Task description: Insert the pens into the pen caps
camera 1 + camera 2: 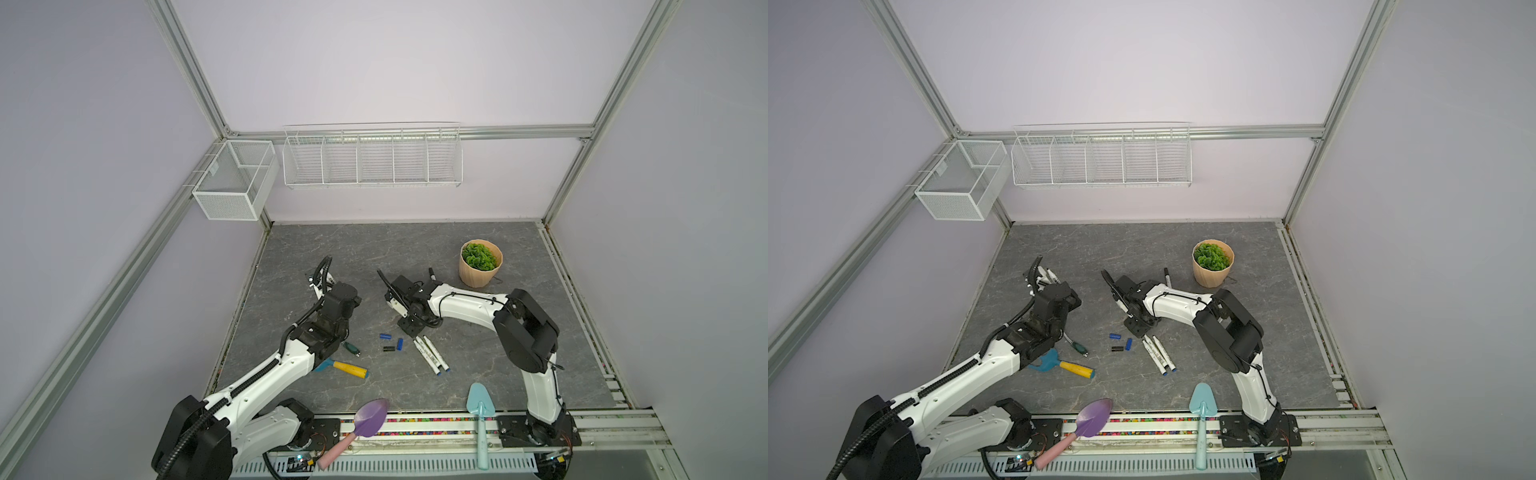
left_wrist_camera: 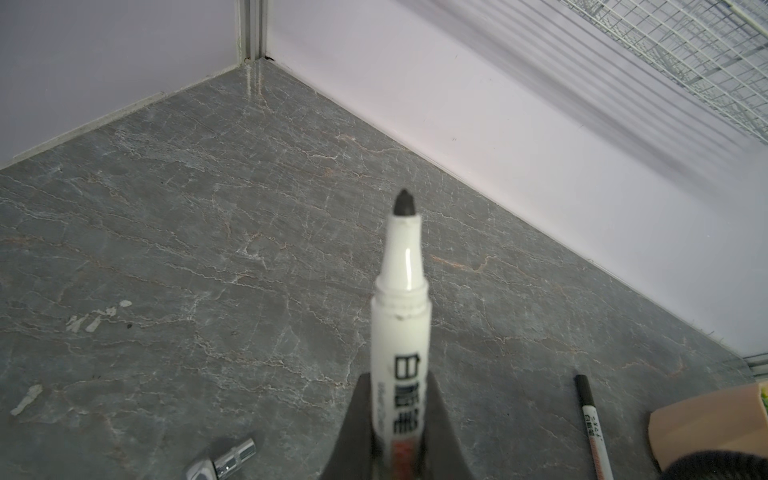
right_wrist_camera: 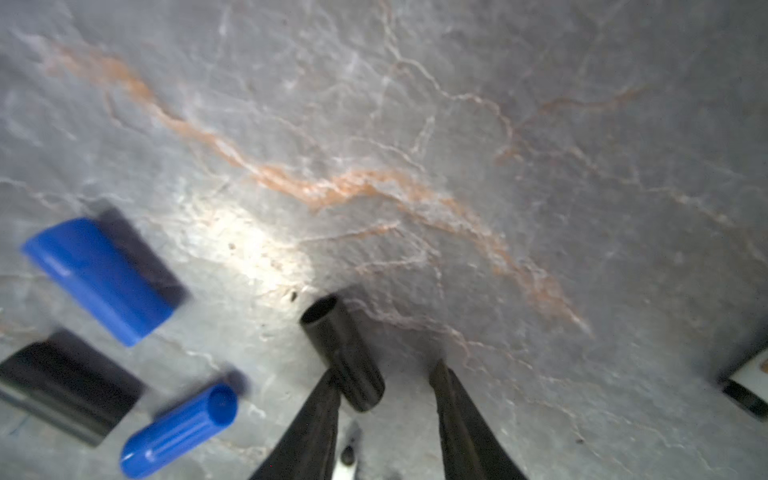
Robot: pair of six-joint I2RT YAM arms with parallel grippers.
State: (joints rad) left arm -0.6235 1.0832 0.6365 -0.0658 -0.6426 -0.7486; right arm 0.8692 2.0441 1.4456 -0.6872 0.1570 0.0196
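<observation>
We list: left claw point(image 2: 398, 378) clenched on an uncapped pen point(image 2: 401, 324); right claw point(image 3: 386, 368) spread, a black cap point(image 3: 340, 353) touching one finger point(image 3: 316, 415) on the table point(image 3: 540, 166); more pens point(image 1: 430, 353) lie beside spare caps point(image 1: 400, 343).

Five pens point(image 1: 431, 356) are showing up here (three are bunching together, two are sitting apart). Four pen caps point(image 1: 385, 335) are turning up, two blue and two black. Two trowels point(image 1: 371, 417) are lying about, and one plant pot point(image 1: 478, 276), one wrench point(image 1: 351, 348), one yellow-handled tool point(image 1: 350, 369) and two wire baskets point(image 1: 372, 181) are joining the count.
</observation>
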